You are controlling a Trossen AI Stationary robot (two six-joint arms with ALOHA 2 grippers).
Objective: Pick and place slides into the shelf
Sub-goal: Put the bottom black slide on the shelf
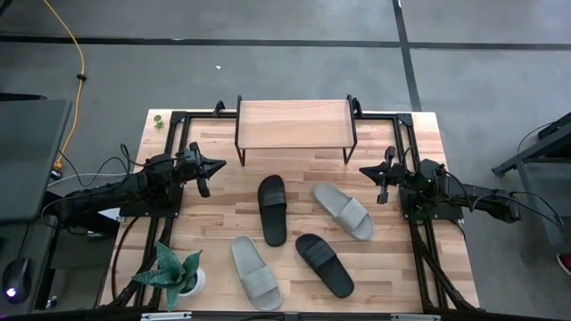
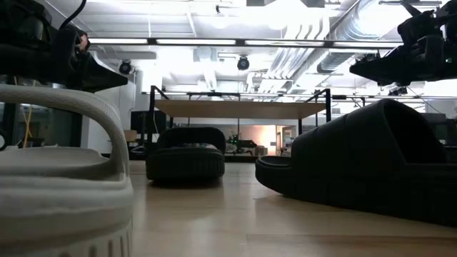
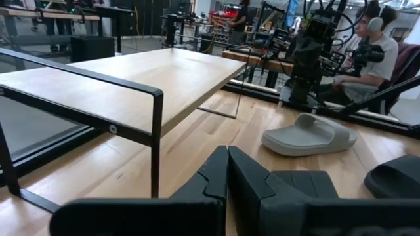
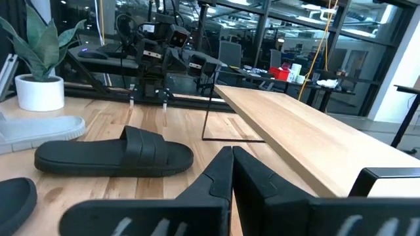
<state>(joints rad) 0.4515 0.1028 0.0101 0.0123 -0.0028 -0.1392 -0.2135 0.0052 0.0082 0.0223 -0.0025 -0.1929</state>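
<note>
Slides (image 1: 273,209) loose on the tabletop (image 1: 428,143), shelf (image 1: 294,124) bare
Four slides, two black and two grey, lie in front of the shelf at the far edge; left tool (image 1: 217,164) and right tool (image 1: 366,169), both pinched closed and holding nothing, hover at either side

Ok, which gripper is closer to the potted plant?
Left. The left gripper sits on the plant's side of the table, nearer the shelf end. The right gripper is across the table, with the slides between.
</note>
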